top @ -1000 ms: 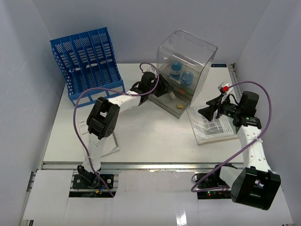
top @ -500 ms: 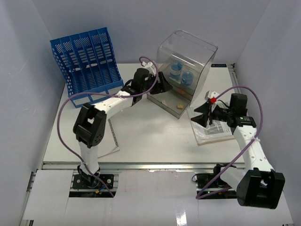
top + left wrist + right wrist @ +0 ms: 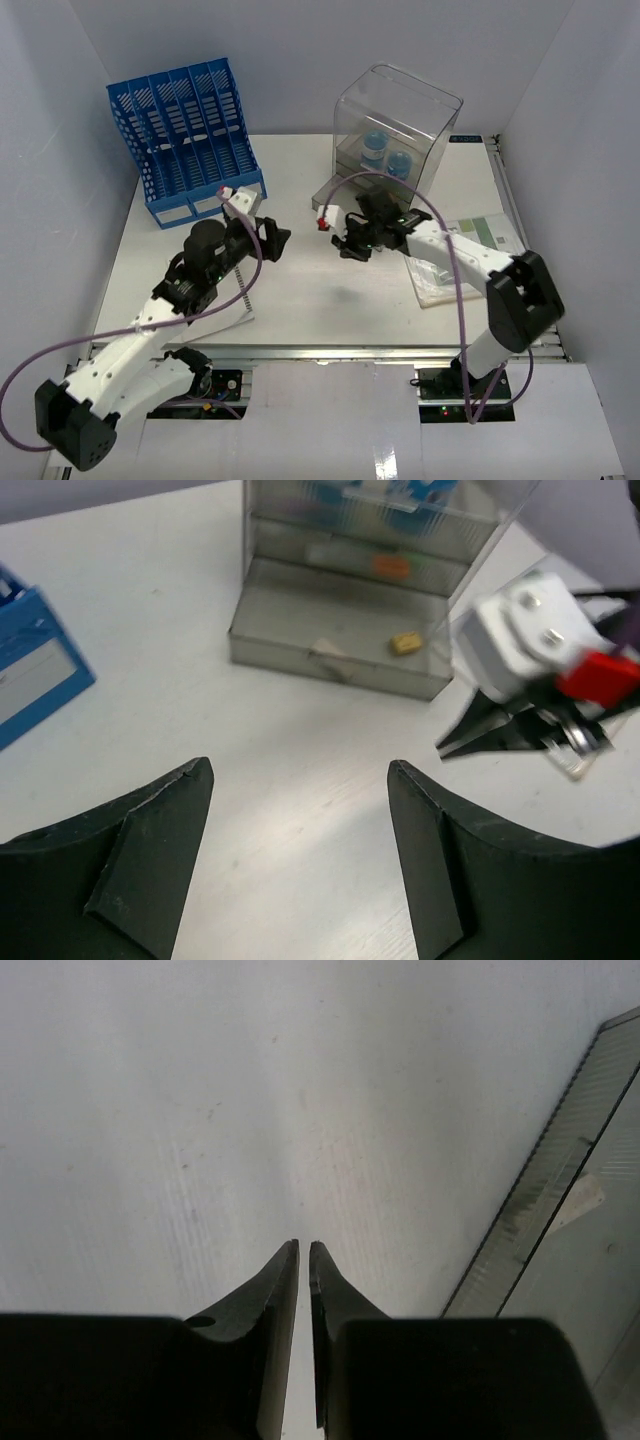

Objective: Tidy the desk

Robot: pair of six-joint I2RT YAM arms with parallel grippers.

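The desk [image 3: 330, 310] is a wide white tabletop. My left gripper [image 3: 278, 245] hovers over its middle left, pointing at the clear drawer box [image 3: 395, 125]. In the left wrist view my left gripper [image 3: 300, 767] is open, with only bare desk [image 3: 300, 720] between its fingers. My right gripper [image 3: 343, 250] hangs just in front of the box's pulled-out bottom drawer [image 3: 345, 195]. In the right wrist view my right gripper [image 3: 304, 1248] is shut, a hairline gap between its tips and nothing in them, above bare desk [image 3: 200, 1110].
The open drawer [image 3: 330, 640] holds a small tan piece [image 3: 406, 642] and a white scrap. A blue slotted file rack [image 3: 185, 130] stands at the back left. Booklets [image 3: 460, 270] lie at the right, and a paper sheet [image 3: 238, 300] lies under my left arm.
My left arm has drawn back from the drawer to the middle left, its jaws wider. My right arm has swung from the booklets to the front of the drawer and shut.
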